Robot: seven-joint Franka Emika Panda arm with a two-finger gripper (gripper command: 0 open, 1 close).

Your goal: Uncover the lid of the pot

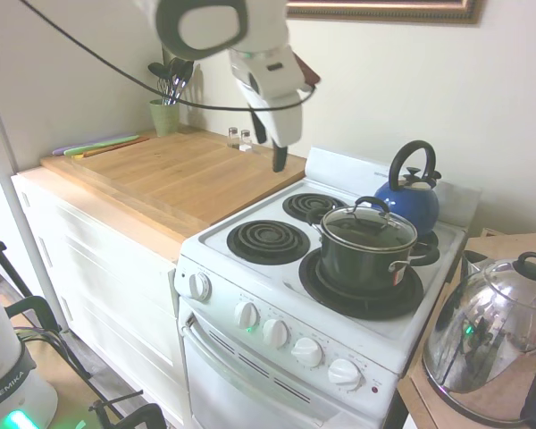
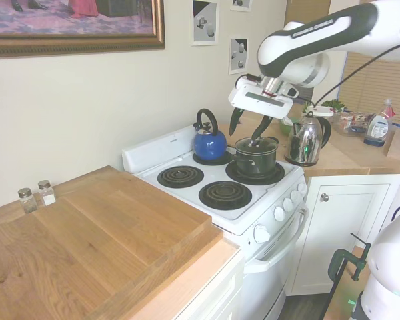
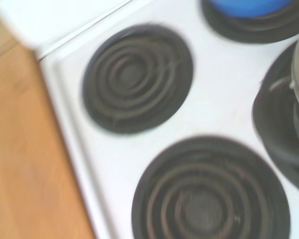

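Gripper [image 2: 249, 130] — fingers spread, empty — above the stove; it should centre over the lid [image 1: 368, 223] handle, then descend onto the pot [image 1: 366, 257].

The pot [image 1: 366, 259] was dark grey-black, its lid [image 1: 369, 224] clear glass with a black handle. The stove [image 1: 250, 268] was white with black coils, a blue kettle [image 1: 413, 200] behind, the tabletop [image 1: 161, 170] light wood.

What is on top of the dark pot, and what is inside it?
The glass lid with a black handle sits on the pot, closing it. Through the glass only dark reflections show, so any contents cannot be made out.
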